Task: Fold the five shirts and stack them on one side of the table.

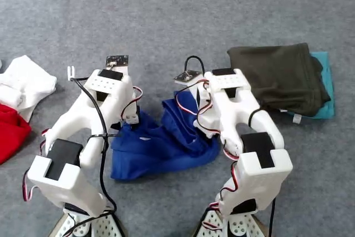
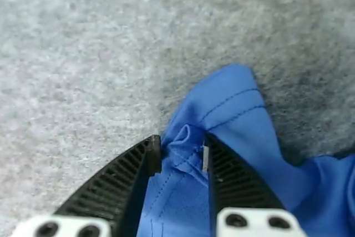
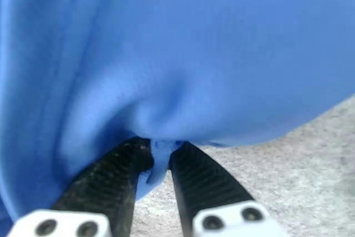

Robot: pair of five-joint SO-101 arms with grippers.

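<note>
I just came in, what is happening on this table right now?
Two robot arms are handling a crumpled blue cloth shirt in the middle of the grey felt table. The left gripper is closing on one corner of it; the right gripper pinches another fold. At one side a folded dark olive shirt lies on a folded teal shirt. At the other side a white shirt and a red shirt lie unfolded.

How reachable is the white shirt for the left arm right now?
Probably not yet: the left gripper is closing on the blue shirt, though nothing lies between it and the white shirt.
</note>
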